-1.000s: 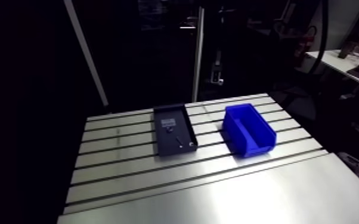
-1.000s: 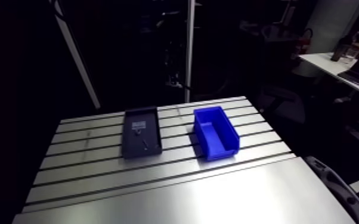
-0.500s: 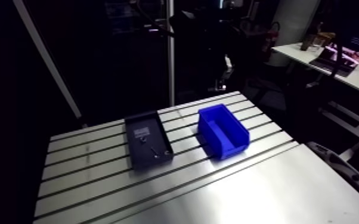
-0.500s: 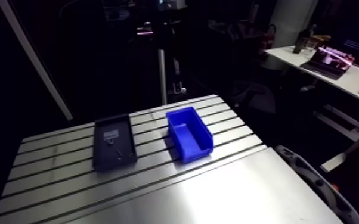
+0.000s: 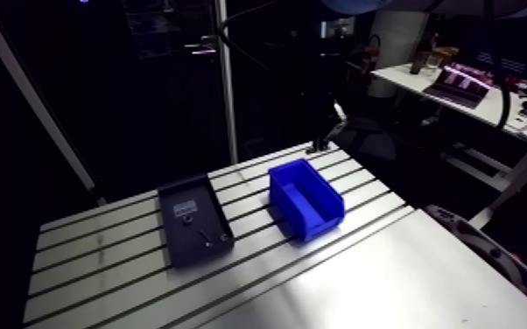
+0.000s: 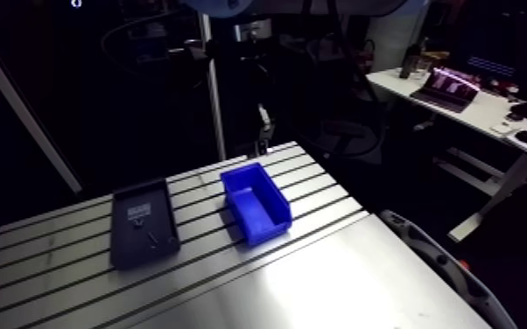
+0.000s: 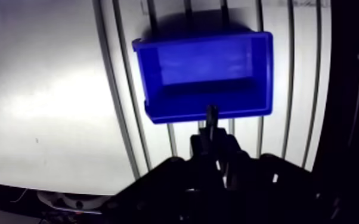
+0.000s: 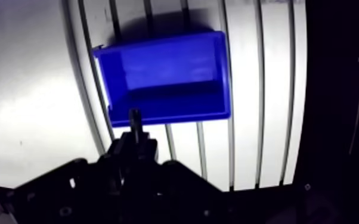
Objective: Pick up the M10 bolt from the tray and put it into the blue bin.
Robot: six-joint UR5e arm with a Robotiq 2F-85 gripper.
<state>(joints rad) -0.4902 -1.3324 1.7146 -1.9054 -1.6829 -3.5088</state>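
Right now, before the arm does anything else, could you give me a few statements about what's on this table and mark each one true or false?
1. The blue bin has nothing in it. True.
2. The black tray touches the bin. False: bare table shows between them.
3. The tray is empty. False: a pale label and some small pieces lie in it.
4. The claw hangs over the tray. False: in the wrist view the bin lies just ahead of it.
5. Tray and bin both stand on the table. True.
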